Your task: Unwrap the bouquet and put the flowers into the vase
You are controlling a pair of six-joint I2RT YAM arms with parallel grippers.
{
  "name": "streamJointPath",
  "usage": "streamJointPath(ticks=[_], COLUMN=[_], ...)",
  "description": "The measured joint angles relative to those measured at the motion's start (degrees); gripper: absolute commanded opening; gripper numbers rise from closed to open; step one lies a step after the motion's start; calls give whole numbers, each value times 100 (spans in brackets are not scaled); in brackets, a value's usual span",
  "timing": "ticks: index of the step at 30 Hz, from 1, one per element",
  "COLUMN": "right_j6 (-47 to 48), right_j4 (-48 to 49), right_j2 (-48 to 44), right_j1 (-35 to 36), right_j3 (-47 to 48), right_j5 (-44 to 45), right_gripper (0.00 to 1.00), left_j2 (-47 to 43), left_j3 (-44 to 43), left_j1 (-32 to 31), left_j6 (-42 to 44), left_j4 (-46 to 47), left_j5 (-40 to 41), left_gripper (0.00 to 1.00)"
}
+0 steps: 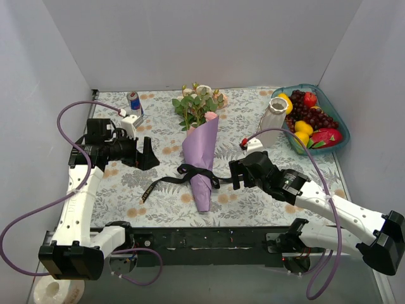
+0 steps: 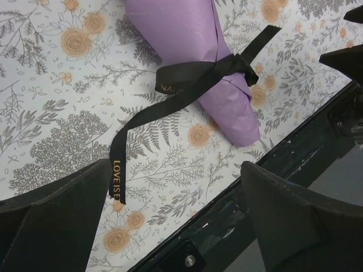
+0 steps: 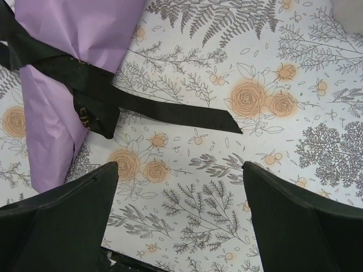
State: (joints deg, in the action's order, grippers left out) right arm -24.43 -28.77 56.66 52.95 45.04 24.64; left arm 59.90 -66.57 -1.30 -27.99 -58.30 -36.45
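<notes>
The bouquet [image 1: 201,158], a purple paper cone tied with black ribbon [image 1: 166,179], lies left of the vase [image 1: 273,119] on the floral-print, grey-walled table [image 1: 158,201]. Left pincer [image 1: 152,155] and right pincer [image 1: 233,175] gape, released.

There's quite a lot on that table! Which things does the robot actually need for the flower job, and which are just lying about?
Part of the job:
- bouquet in purple paper
- black ribbon tied round it
- flowers sticking out of the top
- vase

Just lying about:
- drink can
- fruit bowl
</notes>
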Motion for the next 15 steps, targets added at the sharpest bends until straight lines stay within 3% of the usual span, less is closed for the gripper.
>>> streamJointPath(ticks=[8, 15], right_j6=[667, 1054], right_j4=[446, 857], right_j2=[651, 1751], right_j1=[0, 0], right_j3=[-284, -461], right_j5=[-111, -188], right_gripper=[76, 74], left_j2=[162, 699], left_j3=[525, 940], left_j1=[-15, -278], left_j6=[616, 1167], left_j4=[72, 380], left_j5=[-61, -31], left_gripper=[98, 98])
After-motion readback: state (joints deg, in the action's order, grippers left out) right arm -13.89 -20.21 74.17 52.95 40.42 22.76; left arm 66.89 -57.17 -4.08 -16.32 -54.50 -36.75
